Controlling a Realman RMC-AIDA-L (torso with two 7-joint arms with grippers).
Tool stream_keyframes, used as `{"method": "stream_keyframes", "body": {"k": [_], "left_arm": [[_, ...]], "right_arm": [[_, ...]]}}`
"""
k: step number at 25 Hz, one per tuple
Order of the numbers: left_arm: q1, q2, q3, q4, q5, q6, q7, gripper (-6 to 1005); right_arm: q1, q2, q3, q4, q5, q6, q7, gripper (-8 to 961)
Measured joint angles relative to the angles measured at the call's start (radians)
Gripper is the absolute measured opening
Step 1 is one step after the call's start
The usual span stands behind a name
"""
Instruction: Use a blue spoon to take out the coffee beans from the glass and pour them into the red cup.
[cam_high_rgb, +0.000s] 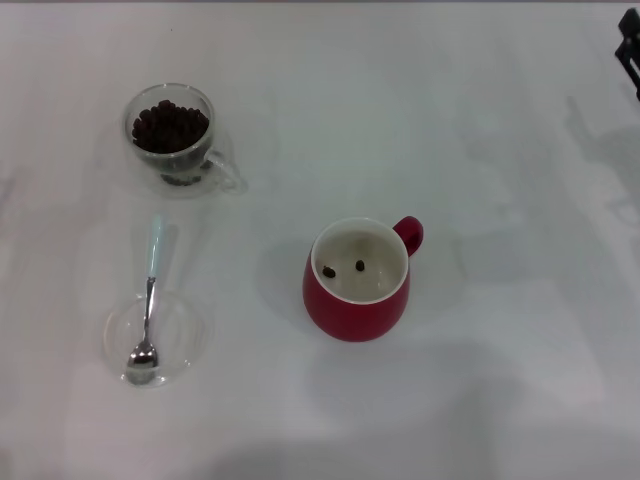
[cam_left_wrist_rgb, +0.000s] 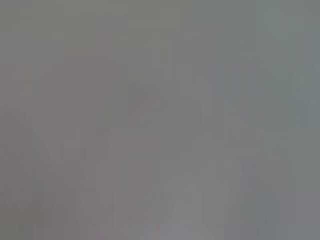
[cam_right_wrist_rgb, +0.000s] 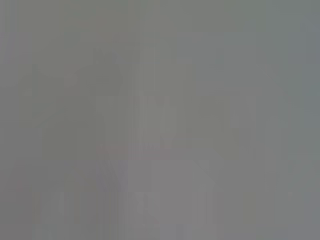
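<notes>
In the head view the glass (cam_high_rgb: 172, 135) stands at the back left, full of coffee beans (cam_high_rgb: 170, 125). The blue spoon (cam_high_rgb: 148, 305) lies in front of it, its metal bowl resting in a flat clear dish (cam_high_rgb: 185, 335) and its pale blue handle pointing away from me. The red cup (cam_high_rgb: 357, 280) stands at the middle with its handle to the far right; two beans (cam_high_rgb: 344, 268) lie on its cream inside. A dark part of my right gripper (cam_high_rgb: 629, 50) shows at the far right edge. My left gripper is out of view. Both wrist views show only plain grey.
The white table (cam_high_rgb: 500, 380) carries all these things. The clear dish sits near the front left.
</notes>
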Motion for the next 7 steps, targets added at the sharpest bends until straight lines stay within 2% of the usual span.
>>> {"method": "stream_keyframes", "body": {"k": [7], "left_arm": [[-0.049, 0.001, 0.0, 0.019, -0.062, -0.084, 0.0, 893]], "right_arm": [[0.012, 0.0, 0.016, -0.032, 0.04, 0.028, -0.008, 784]]}}
